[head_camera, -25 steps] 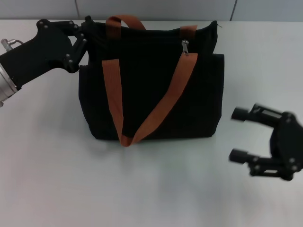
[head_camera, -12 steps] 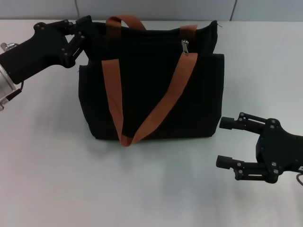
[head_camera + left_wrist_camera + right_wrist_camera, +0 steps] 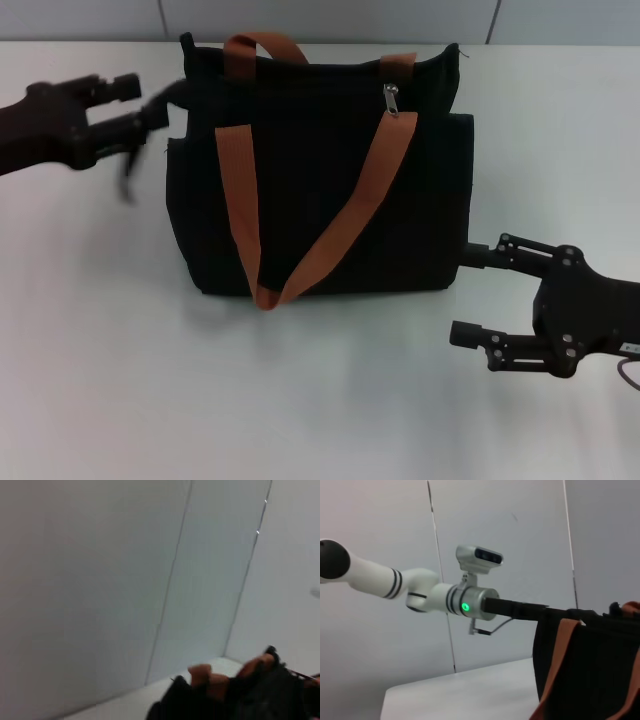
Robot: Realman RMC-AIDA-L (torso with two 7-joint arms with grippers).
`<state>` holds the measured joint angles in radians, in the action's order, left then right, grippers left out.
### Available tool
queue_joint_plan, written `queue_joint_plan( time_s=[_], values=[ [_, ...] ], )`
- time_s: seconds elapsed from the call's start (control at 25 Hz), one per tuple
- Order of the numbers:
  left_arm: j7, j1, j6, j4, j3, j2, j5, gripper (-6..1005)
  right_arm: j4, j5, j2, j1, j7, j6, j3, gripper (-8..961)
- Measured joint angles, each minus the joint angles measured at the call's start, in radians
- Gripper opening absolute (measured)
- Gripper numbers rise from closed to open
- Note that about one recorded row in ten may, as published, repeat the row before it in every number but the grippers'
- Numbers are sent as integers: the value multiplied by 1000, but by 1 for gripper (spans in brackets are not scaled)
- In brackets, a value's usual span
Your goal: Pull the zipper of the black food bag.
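The black food bag [image 3: 320, 170] stands upright mid-frame on the white table [image 3: 100, 350], zipper [image 3: 391, 100] pull hanging near its top right. Left gripper [image 3: 150, 110] sits upper left beside the bag's corner, fingers spread. Right gripper [image 3: 470, 295] waits lower right, fingers wide apart.

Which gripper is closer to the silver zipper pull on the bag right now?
Neither is clearly nearer. The left gripper is open beside the black food bag at its top corner, level with the zipper. The right gripper is open, low beside the bag's bottom corner.
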<state>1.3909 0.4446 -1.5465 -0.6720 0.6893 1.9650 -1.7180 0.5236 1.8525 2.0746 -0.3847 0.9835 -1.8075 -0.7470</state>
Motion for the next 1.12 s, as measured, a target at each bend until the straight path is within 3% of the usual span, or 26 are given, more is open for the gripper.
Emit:
queue_joint_plan(
  time_s=[0.08, 0.12, 0.24, 0.44, 0.6, 0.64, 0.72, 0.76, 1.12],
  values=[
    [22, -4, -13, -14, -2, -4, -14, 502, -9, 0, 1, -6, 0, 13, 0, 820],
    [71, -14, -72, -45, -5, -23, -43, 545, -26, 0, 1, -19, -1, 26, -1, 820],
    [94, -15, -135, -53, -4, -38, -45, 675, -38, 0, 1, -32, -1, 36, -4, 820],
    [85, -14, -279, -57, -20, -44, -39, 748, -49, 0, 1, -51, -2, 64, -28, 820],
    [-46, -20, -375, -32, -10, -4, -44, 806, -62, 0, 1, -72, -3, 81, -58, 820],
    [-46, -20, -375, -32, -10, -4, -44, 820, -67, 0, 1, -77, -3, 86, -65, 820],
    [-214, -35, -406, 35, 4, 29, -70, 835, -76, 1, 2, -85, -4, 96, -72, 820],
    [-250, -38, -409, 51, 7, 34, -80, 835, -80, 1, 2, -88, -5, 99, -74, 820],
    [-424, -39, -307, 166, 16, 88, -282, 835, -150, 5, 2, -103, -63, 121, -100, 820]
  ],
)
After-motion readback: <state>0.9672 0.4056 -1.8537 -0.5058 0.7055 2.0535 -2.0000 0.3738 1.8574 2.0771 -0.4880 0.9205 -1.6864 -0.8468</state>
